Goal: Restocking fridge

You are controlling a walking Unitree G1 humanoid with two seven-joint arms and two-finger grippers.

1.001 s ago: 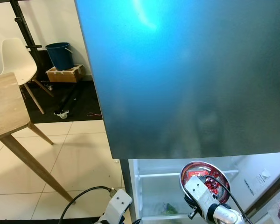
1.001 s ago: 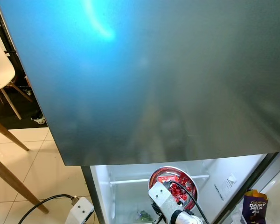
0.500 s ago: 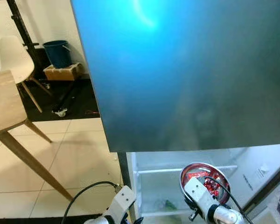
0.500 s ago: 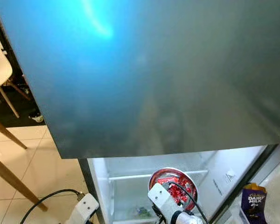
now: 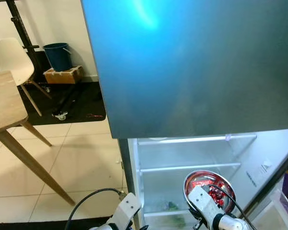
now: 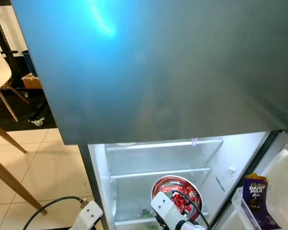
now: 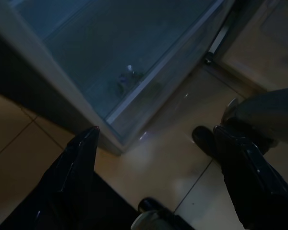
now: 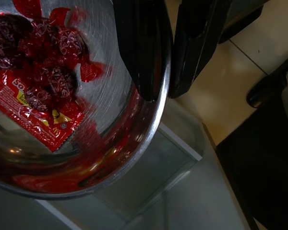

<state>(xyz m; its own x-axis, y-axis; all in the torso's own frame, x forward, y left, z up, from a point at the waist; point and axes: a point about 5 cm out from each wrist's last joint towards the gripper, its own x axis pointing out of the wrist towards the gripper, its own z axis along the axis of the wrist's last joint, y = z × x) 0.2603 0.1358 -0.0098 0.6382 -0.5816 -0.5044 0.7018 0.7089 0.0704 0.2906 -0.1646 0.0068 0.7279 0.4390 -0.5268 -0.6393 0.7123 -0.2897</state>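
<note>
My right gripper (image 8: 162,92) is shut on the rim of a steel bowl (image 5: 210,190), one finger inside and one outside. The bowl holds red wrapped sweets (image 8: 48,72) and a red sachet (image 8: 36,122). It hangs in front of the open, lit fridge compartment (image 5: 182,153), just below a glass shelf (image 5: 189,167). A small green item (image 5: 172,207) lies on the shelf further down. My left gripper (image 7: 154,132) is open and empty, low over the tiled floor by the fridge's bottom corner.
The big dark fridge door panel (image 5: 192,62) overhangs the view. A purple Dairy Milk pack (image 6: 256,191) sits in the door bin on the right. On the left are a wooden table (image 5: 5,103), a white chair (image 5: 12,55) and a blue bucket (image 5: 59,55). A grey leg and dark shoe (image 7: 249,120) stand near.
The camera has shifted, so more of the lit fridge interior and its upper shelf shows. The bowl stays held in the right gripper, a little lower in view.
</note>
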